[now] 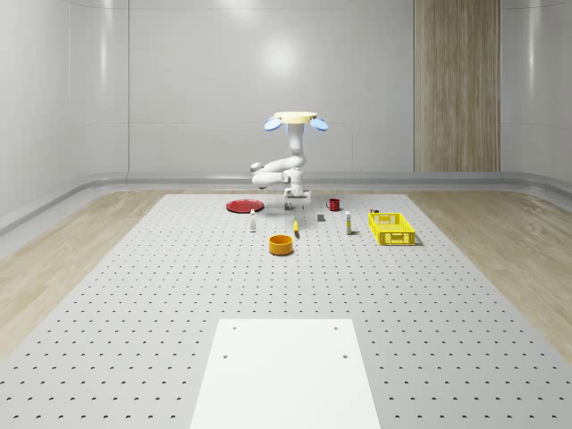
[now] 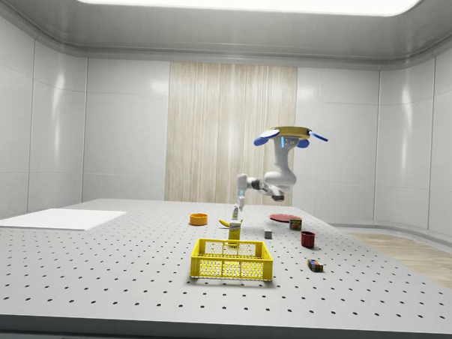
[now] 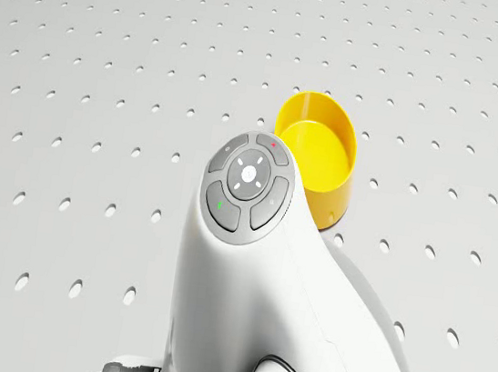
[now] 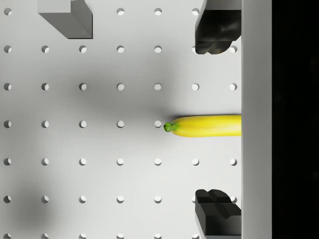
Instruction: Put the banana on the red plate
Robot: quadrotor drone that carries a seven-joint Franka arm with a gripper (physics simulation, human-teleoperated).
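the drone (image 1: 294, 118) is hovering with its gripper (image 4: 218, 122) spread wide over the banana (image 4: 204, 126), not yet grasped, the red plate (image 1: 243, 206) waiting.

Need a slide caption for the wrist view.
Open gripper poised above the banana lying on the perforated table, fingers either side of it.
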